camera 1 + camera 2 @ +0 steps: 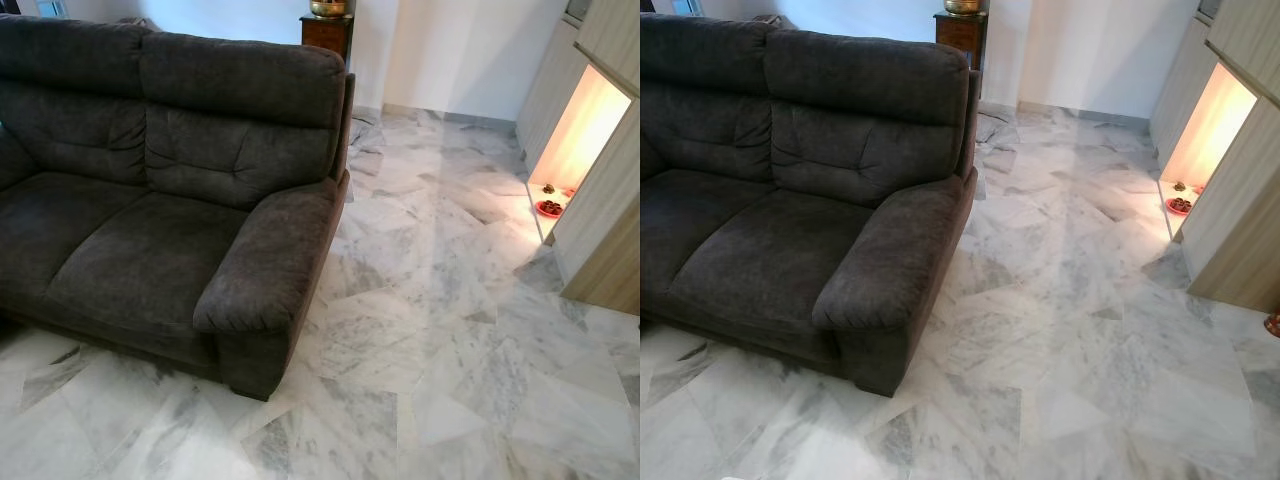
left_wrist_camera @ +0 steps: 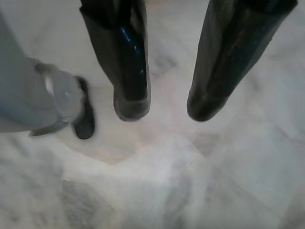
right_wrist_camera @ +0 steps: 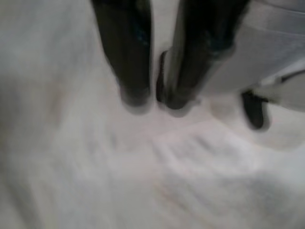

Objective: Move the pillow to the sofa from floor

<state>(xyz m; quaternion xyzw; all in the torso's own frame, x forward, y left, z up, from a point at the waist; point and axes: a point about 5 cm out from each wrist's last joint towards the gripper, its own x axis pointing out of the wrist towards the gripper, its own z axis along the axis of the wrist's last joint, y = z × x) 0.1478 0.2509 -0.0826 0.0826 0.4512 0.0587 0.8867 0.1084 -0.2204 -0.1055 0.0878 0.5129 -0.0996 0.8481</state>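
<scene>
Progress looks nil, by my judgement: you have no pillow in your frames, so its place cannot be told, and the sofa [image 1: 150, 240] seat lies bare. Your left gripper [image 2: 164, 107] hangs with fingers parted, holding nothing, marble floor [image 2: 190, 181] straight below its tips. Your right gripper [image 3: 152, 102] hangs nearly closed, a thin gap between the tips, also over floor. You must first find the pillow.
</scene>
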